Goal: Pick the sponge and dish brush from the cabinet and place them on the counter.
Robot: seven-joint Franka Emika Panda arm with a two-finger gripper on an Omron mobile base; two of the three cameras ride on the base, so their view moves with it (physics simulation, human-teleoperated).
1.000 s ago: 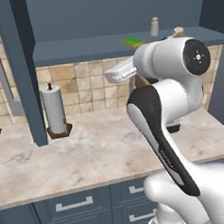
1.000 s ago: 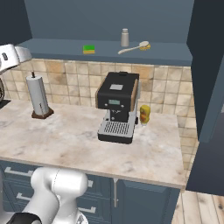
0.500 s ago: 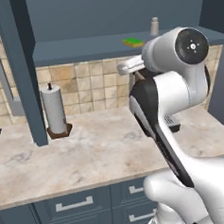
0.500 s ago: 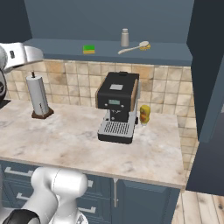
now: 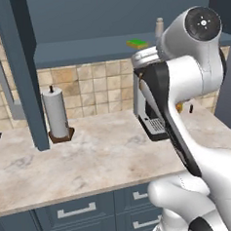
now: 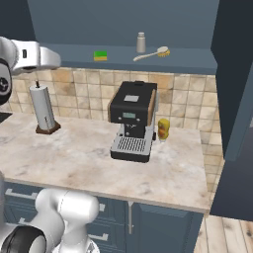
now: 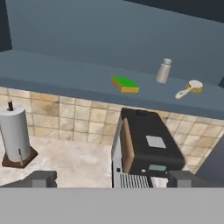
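Beige tiled backsplash (image 6: 197, 99) runs behind the worktop, blue drawer fronts (image 5: 75, 213) sit at six o'clock, and what looks like wooden plank flooring (image 6: 232, 237) shows at five o'clock.

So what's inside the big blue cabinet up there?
On the open cabinet shelf lie the green sponge, a grey shaker and the dish brush, all apart. Nothing covers them in the hand view; the arm hides the brush in the left base view.
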